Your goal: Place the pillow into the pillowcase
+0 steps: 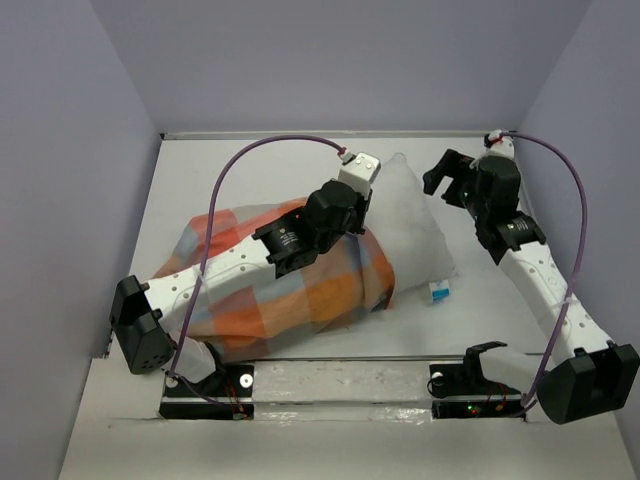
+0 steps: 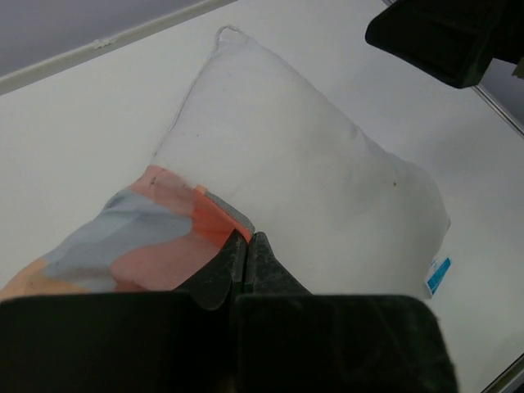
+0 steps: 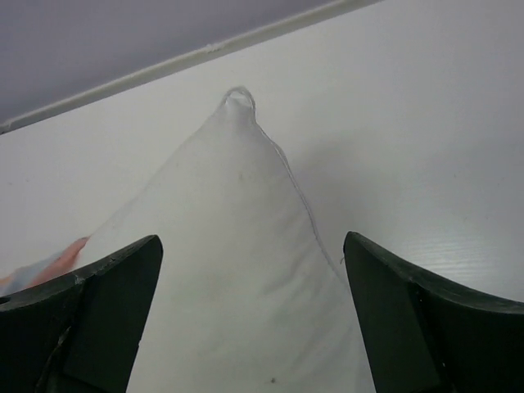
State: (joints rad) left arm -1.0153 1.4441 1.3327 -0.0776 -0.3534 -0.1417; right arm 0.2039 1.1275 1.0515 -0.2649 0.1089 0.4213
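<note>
Pillow (image 1: 415, 215), soft and plump (probably light), lies at the middle of the table (image 1: 250, 165), half inside the pillowcase (image 1: 300, 285) whose hem the left gripper (image 2: 248, 243) pinches; the right gripper (image 3: 251, 250) gapes over the pillow's far corner, the likeliest hold.

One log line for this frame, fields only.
left tool: shut on pillowcase edge | right tool: open beside pillow | pillow: partly inside pillowcase

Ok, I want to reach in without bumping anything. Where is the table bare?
Bare table runs along the back wall, behind the pillowcase and left of the pillow's far corner. Another patch lies front right, between the pillow's tag edge and the right arm. The middle is crowded: the left gripper pinches the pillowcase over the pillow.
</note>
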